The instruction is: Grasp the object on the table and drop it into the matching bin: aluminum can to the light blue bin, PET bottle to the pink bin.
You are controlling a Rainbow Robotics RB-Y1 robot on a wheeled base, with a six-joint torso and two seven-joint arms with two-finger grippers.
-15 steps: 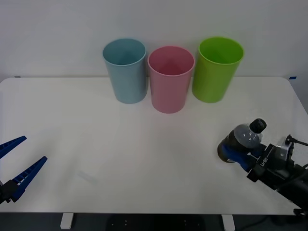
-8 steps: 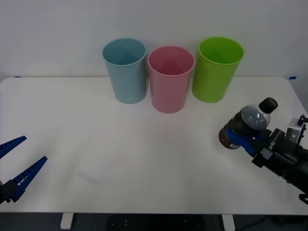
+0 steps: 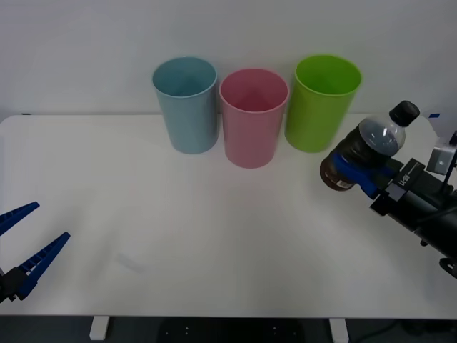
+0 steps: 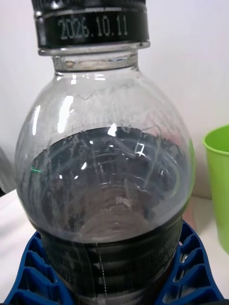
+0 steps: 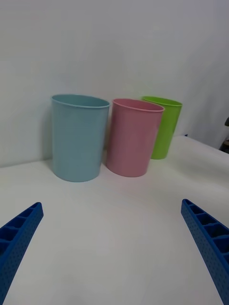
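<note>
Bottle (image 3: pixel 364 153) first: one small clear bottle with dark drink inside and a black cap (image 3: pixel 404 111). It is up off the surface (image 3: pixel 214 229), tipped so the cap leans up and to the right. The right gripper (image 3: pixel 357 174) has its blue jaws closed around the low part of the bottle. In the right wrist view the bottle (image 4: pixel 107 190) is so near that its bottom is cut off, and the top of the cap is cut off too. Small white numbers run around the cap band (image 4: pixel 93 28). The blue fingers (image 4: pixel 33 271) hug the bottle on both sides. How full the very bottom is cannot be seen, as the jaws hide it.

Three tall bins stand in a row at the back of the white surface: one light blue bin (image 3: pixel 186 105), one pink bin (image 3: pixel 253 118) in the middle, and one lime green bin (image 3: pixel 323 103). The bottle hangs in front of the green bin, to its right side. In the right wrist view, part of the green bin (image 4: pixel 218 186) shows at the edge.

The left gripper (image 3: pixel 25 246) sits at the near left corner, jaws wide apart, holding nothing. Its arm is cut off by the edge
</note>
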